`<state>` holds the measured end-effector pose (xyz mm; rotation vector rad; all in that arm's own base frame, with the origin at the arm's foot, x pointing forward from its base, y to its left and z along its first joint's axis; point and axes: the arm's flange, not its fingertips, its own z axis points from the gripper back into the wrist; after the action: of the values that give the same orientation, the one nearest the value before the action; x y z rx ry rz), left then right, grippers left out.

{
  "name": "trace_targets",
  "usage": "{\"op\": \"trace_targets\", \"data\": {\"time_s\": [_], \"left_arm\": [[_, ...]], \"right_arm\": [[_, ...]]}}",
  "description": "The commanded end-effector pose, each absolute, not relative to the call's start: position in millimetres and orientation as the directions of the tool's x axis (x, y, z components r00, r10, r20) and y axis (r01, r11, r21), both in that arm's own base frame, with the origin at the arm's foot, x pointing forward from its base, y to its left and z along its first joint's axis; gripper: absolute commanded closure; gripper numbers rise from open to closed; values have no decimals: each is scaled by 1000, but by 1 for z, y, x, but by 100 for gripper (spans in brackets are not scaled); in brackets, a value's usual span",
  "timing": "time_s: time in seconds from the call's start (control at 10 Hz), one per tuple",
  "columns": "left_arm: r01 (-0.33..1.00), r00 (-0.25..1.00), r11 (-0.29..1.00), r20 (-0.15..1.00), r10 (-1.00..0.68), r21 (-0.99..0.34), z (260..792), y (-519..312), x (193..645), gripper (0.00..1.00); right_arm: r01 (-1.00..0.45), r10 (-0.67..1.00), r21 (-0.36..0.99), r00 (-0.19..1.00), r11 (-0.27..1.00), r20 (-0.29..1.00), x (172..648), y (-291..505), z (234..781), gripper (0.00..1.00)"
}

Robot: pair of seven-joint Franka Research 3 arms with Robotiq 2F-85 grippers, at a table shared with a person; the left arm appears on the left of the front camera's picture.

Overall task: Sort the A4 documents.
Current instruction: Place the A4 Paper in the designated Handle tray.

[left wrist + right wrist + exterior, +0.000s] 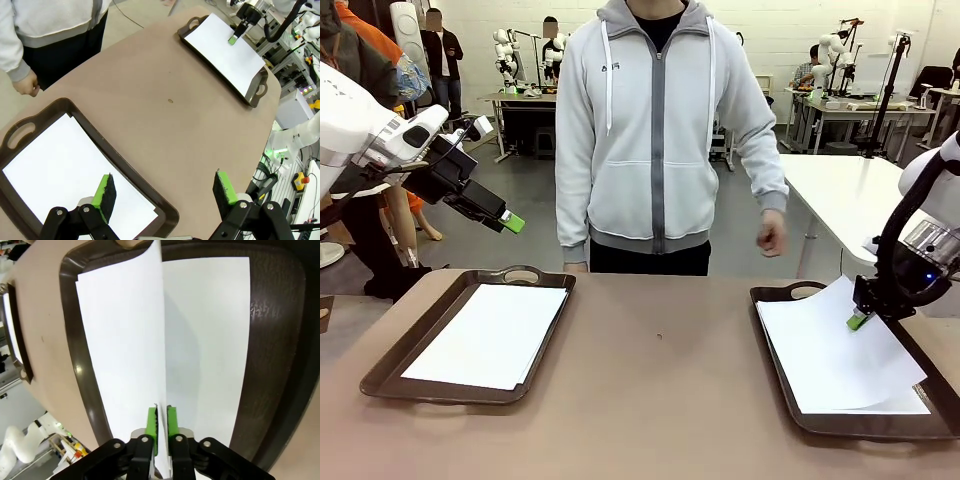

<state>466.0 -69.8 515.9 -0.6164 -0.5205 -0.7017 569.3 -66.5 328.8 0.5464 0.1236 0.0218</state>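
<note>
Right gripper (161, 422) at the sheet (125, 335) edge.
Jaws barely parted around limp, slippery paper (pinch edges); left gripper (165, 192) wide, empty.

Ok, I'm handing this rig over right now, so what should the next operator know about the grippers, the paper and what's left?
Left gripper: open, holding nothing, raised above the left tray.
Right gripper: jaws nearly together around the edge of the top sheet, which sits askew and partly lifted over the right tray. Whether it still pinches the sheet is unclear.
Paper: a flat stack of sheets lies in the left tray; another sheet lies flat in the right tray under the lifted one.
Person: stands at the far side, one hand hanging free.
Done: paper sits in both trays.
Left: release and settle the top sheet.
</note>
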Motion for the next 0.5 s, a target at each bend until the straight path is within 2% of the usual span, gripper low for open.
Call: {"op": "trace_targets", "data": {"time_s": [0.0,0.4], "left_arm": [[720,652,607,626,-427,-337,517,-69,466,0],[720,652,607,626,-427,-337,517,-69,466,0]], "right_arm": [[23,42,459,991,888,-129,573,-58,337,70],[76,-51,314,995,946,-87,557,-61,348,33]]}}
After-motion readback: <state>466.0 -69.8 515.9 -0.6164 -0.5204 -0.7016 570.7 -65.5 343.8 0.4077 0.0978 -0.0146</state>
